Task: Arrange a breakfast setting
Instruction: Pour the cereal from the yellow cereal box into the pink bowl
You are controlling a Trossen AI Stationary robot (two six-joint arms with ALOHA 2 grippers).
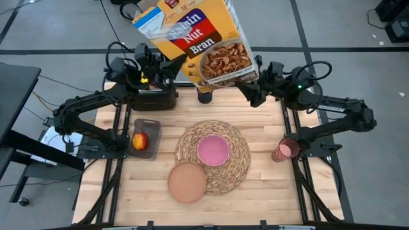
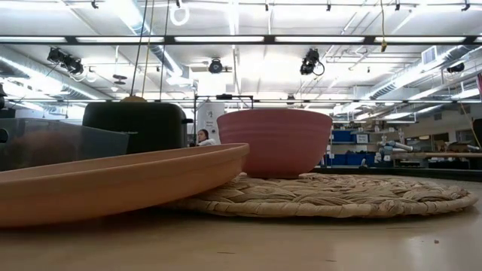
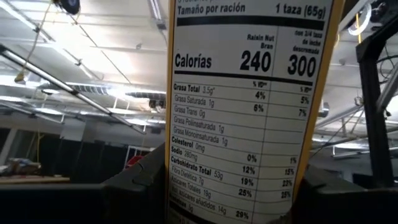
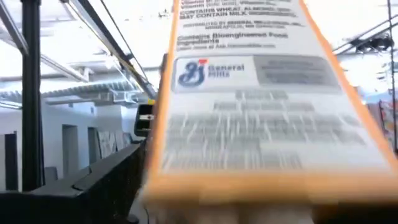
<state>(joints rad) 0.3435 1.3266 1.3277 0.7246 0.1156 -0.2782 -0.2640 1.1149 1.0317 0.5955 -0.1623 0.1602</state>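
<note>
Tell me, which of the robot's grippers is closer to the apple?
The left. The left gripper is raised at the table's far edge, holding the cereal box, diagonally beyond the apple. The right gripper sits farther across, past the placemat.

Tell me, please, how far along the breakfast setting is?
Done: pink bowl on the placemat, plate at its edge. In hand: the left pincer holds the cereal box up; the right pincer is open beside it. Left: apple and cup sit off the mat.
</note>
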